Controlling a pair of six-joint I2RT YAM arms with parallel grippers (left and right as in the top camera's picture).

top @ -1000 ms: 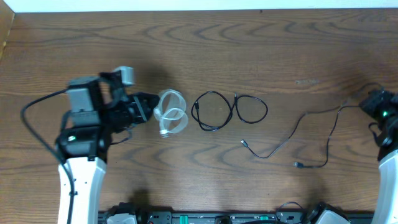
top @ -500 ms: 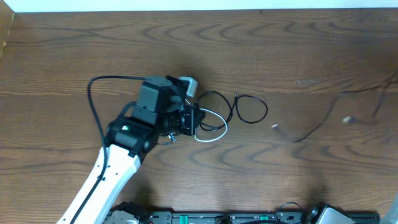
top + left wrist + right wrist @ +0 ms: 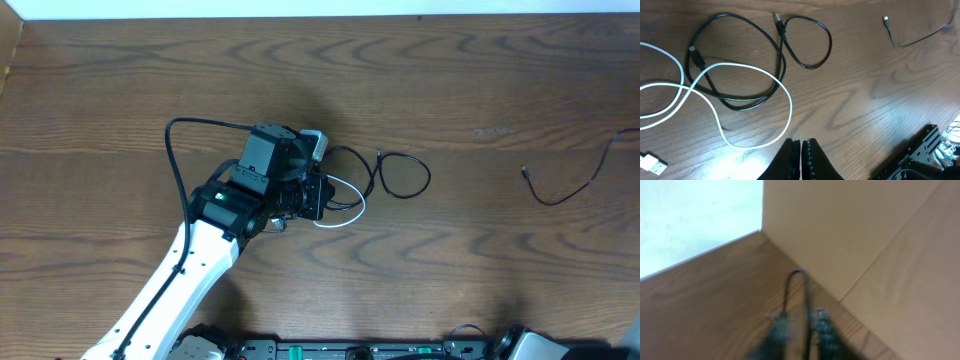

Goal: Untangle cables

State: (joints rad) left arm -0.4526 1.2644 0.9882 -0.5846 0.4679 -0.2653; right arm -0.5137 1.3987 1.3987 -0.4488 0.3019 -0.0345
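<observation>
While its 2 fingers (image 3: 790, 156) were clenched flat against each other with nothing between them, the left gripper (image 3: 800, 152) hung over the wooden table (image 3: 450, 80) at the edge of the white cable (image 3: 715, 107). That cable lay in open curves, its flat plug (image 3: 650, 162) at the left of the wrist view. One curve crossed over the larger loop of the coiled black cable (image 3: 740, 60). This black cable formed 2 loops side by side near the middle of the table, the smaller one to the right.

Well apart, at the far right, a loose black cable (image 3: 565, 190) ran out of the picture's right edge, with its small plug end on the wood. In the blurred right wrist view, a black cord passed between the fingers of the right gripper (image 3: 802, 330). I could not tell whether they were clamped on it.
</observation>
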